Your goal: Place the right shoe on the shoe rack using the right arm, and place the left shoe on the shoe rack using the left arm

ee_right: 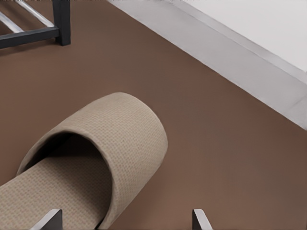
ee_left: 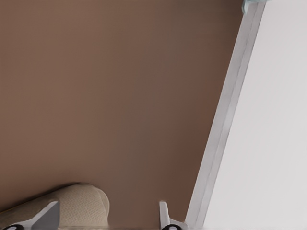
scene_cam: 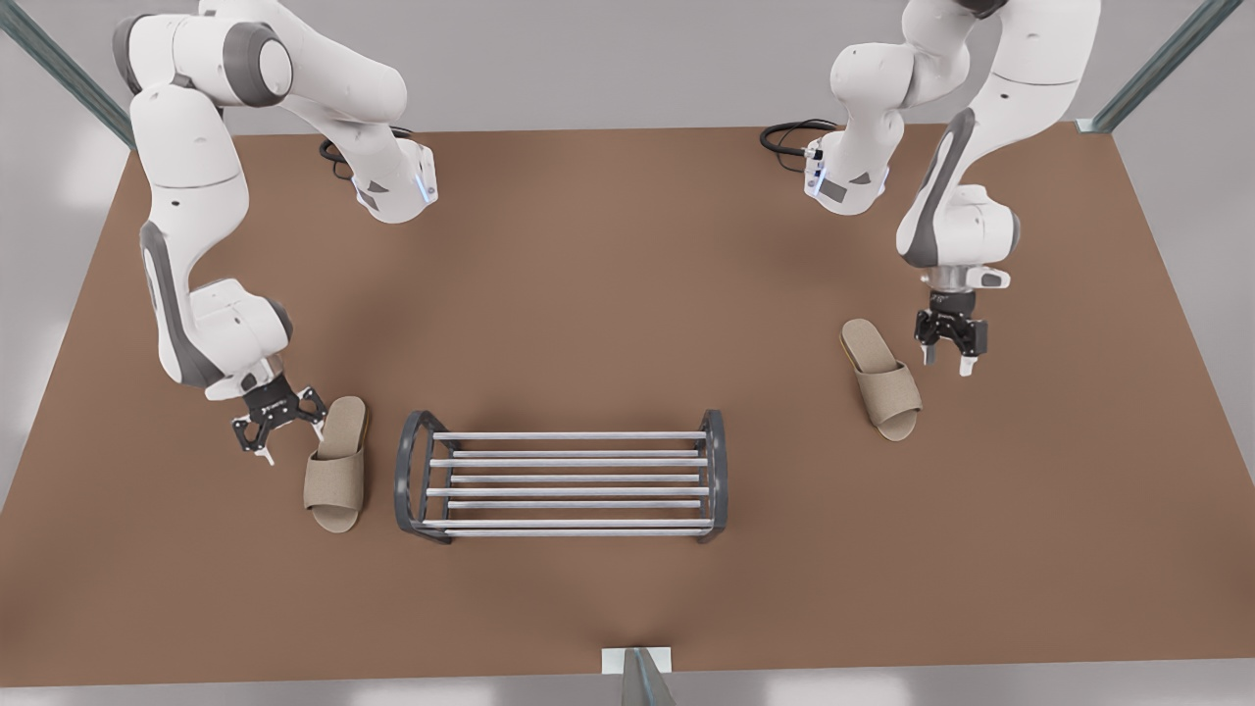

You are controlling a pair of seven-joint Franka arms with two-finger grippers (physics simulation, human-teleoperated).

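The fingers [ee_right: 200,220] of the right gripper [scene_cam: 284,431] are spread wide and hold nothing. In the right wrist view the two tips frame the arched strap of the right shoe [ee_right: 91,158], with one tip over the slipper's side and the other over bare table [ee_right: 230,158].

This gripper hangs low at the front view's left, just beside the right shoe [scene_cam: 336,463]. The shoe is a beige open-back slipper lying flat on the brown table [scene_cam: 608,294]. It lies just beside the shoe rack [scene_cam: 562,475] on the rack's left end in the front view, apart from it.

The shoe rack stands upright near the table's middle. It is a dark-grey frame with rounded end hoops and silvery horizontal bars, and nothing is on it. One of its dark legs [ee_right: 61,21] shows beyond the shoe in the right wrist view.

The left gripper [scene_cam: 949,361] is at the front view's right, its fingers [ee_left: 164,216] also spread wide and empty. It hangs just beside the left shoe [scene_cam: 880,378], a matching beige slipper flat on the table and well apart from the rack. In the left wrist view the slipper's rounded end [ee_left: 79,206] sits by one fingertip, with the table's pale edge strip [ee_left: 225,120] close to the other.
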